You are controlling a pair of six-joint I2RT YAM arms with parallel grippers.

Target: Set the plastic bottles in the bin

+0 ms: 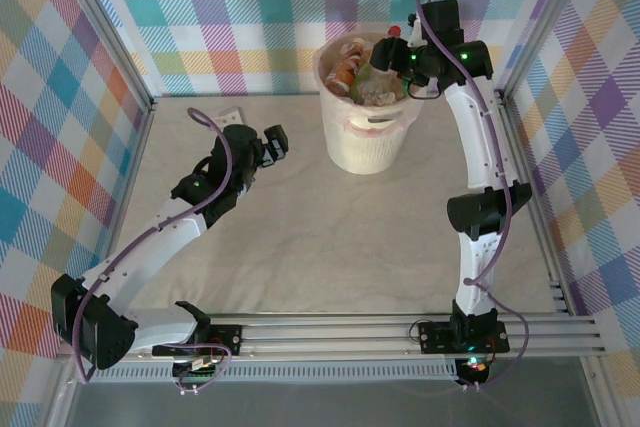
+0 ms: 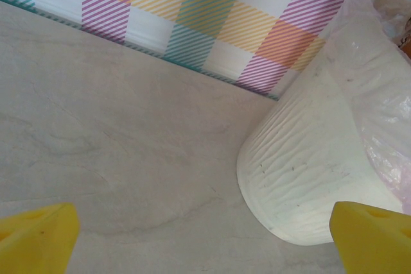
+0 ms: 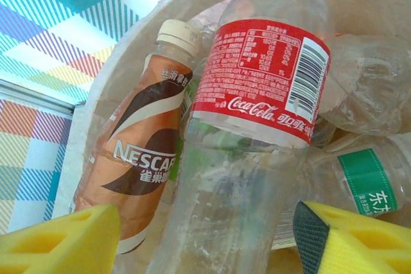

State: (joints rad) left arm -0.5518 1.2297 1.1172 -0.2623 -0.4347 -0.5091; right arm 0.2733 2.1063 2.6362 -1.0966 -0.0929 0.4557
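**Pale tabletop, plaid walls, bottles heaped in the far bin**

On my right wrist feed the right gripper (image 3: 205,242) has its yellow pads (image 3: 58,239) standing apart. A red-labelled Coca-Cola bottle (image 3: 257,81) stands upright between them, with a clear gap on the side of the pad I marked. I cannot tell whether the other pad touches it. Just beside it stands a brown Nescafé bottle (image 3: 144,152) with a cream cap, and a green-labelled bottle (image 3: 366,178) lies on the other side. All three are inside the rim of the bin (image 3: 112,62).

From above, that gripper hangs over the bin's mouth at the far right. The bin (image 1: 365,142) is piled with bottles.

The left gripper (image 1: 272,142) hovers high with its fingers spread wide, left of the bin and apart from it.

Around them I see a pale, faintly veined table (image 1: 320,247), an aluminium rail (image 1: 350,332) at the near edge, and pastel plaid walls (image 1: 230,17) on three sides.
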